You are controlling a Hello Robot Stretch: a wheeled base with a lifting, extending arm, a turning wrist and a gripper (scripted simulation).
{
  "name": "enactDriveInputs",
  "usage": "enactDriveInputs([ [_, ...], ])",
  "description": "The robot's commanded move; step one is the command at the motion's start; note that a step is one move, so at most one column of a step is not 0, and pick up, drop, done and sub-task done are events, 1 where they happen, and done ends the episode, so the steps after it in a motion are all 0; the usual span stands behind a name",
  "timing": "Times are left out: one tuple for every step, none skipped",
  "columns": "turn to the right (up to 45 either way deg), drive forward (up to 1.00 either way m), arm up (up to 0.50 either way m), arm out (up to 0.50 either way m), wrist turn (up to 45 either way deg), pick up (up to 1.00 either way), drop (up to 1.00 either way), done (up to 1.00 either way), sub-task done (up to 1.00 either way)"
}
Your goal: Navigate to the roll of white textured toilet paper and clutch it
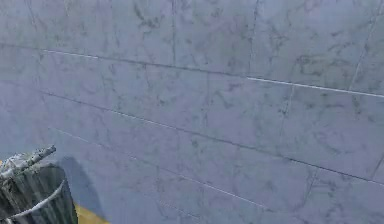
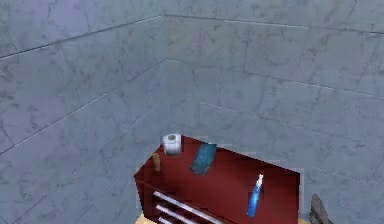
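The landmark here is the red cabinet with drawers in its front, seen in the arm side view, standing low against the grey marbled wall. Its flat top serves as a tabletop. The roll of toilet paper is a small white cylinder at the far left corner of this tabletop, close to the cabinet's edge. It seems to stand on its flat end, probably so that it cannot roll off. That makes it steady, but there is little room behind it before the wall. Toward the cabinet's middle, just beside the roll, lies a flat teal thing, and nearer the cabinet's front right stands a thin blue bottle, well apart from the roll. Both may have been put there only as the usual clutter of a bathroom. In the forward view a dark bin stands below the same kind of wall; how it lies to the cabinet I cannot tell. The state of the gripper I cannot tell from these pictures, and so I also cannot tell where the roll lies relative to it. My judgement is that the approach to the cabinet is mostly made and the reach is not yet done.
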Motion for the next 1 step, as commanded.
enactDriveInputs([
  [45.0,0.00,0.00,0.00,0.0,0.00,0.00,0.00,0.00],
])
